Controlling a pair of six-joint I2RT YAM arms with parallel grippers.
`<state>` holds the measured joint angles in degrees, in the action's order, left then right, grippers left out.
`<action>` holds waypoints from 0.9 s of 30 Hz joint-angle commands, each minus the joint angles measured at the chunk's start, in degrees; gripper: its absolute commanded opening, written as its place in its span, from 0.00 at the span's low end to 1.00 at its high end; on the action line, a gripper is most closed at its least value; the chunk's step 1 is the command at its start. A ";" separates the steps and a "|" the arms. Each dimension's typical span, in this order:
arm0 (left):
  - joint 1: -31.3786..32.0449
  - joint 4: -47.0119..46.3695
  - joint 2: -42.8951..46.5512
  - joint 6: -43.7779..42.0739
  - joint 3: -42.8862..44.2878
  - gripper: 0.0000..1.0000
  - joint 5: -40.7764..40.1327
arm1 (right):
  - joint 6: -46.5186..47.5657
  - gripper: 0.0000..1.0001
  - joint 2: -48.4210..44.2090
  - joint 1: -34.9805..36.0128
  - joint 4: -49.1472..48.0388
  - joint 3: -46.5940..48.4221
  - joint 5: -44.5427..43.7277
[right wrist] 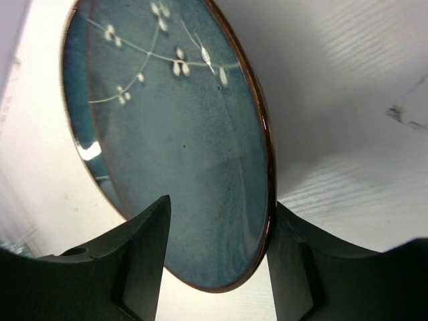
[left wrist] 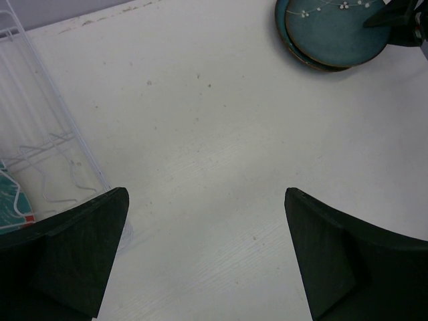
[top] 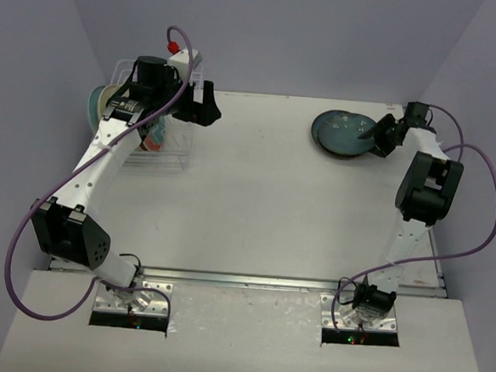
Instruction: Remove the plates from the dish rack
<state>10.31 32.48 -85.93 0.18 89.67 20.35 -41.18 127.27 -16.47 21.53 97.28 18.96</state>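
Observation:
Two dark teal-blue plates point(top: 344, 131) lie stacked at the far right of the table; they also show in the left wrist view point(left wrist: 332, 30). My right gripper point(top: 379, 134) is at their right rim. In the right wrist view the top plate point(right wrist: 174, 134), with white blossoms, lies between the jaws of this gripper point(right wrist: 221, 207). The jaws are apart, one over its face and one at its rim. The white wire dish rack point(top: 167, 146) stands at the far left and holds a red patterned plate point(top: 153, 137) and a cream plate point(top: 97, 107). My left gripper point(top: 204, 106) is open and empty, just right of the rack point(left wrist: 40, 134).
The left arm point(top: 105, 155) reaches over the rack. Purple cables loop beside both arms. An edge of a teal-and-white patterned plate point(left wrist: 10, 200) shows in the rack at the left of the left wrist view. The table's far edge runs just behind the rack and the plates.

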 commanded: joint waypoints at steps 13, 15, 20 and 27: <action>-0.37 -1.32 2.26 -3.08 -0.55 1.00 -4.46 | 13.30 0.75 4.54 8.55 11.04 13.92 -20.94; -0.37 -1.06 2.26 -3.32 -0.52 1.00 -5.70 | 14.13 0.79 5.16 9.04 10.53 14.10 -22.20; -0.37 -0.75 2.08 -3.61 -0.46 1.00 -7.34 | 14.58 0.86 5.45 9.27 10.46 14.43 -22.12; -0.37 -4.23 2.35 -3.52 -0.71 1.00 -21.78 | 18.19 0.98 1.09 9.74 9.69 12.25 -21.52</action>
<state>10.31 32.58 -85.86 -2.85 88.75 9.21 -26.28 133.78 -7.34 33.48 108.88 -1.57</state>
